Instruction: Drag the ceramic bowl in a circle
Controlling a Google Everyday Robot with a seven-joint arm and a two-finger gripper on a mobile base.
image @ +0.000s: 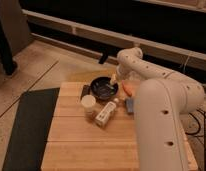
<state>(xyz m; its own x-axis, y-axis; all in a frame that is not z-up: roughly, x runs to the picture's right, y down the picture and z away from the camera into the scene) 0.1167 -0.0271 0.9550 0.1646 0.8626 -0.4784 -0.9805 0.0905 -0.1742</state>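
The ceramic bowl (103, 88) is a round, glossy black bowl with a bluish-grey inside. It sits near the far edge of the wooden table (71, 135). My gripper (114, 81) reaches down from the white arm (156, 100) to the bowl's right rim. A small cream cup (88, 105) stands just in front of the bowl. A small dark block (85, 91) lies at the bowl's left.
A white bottle (106, 112) lies in front of the bowl. An orange object (128, 88) and a blue object (131, 104) lie right of the bowl, beside the arm. A dark mat (26, 125) covers the floor left of the table.
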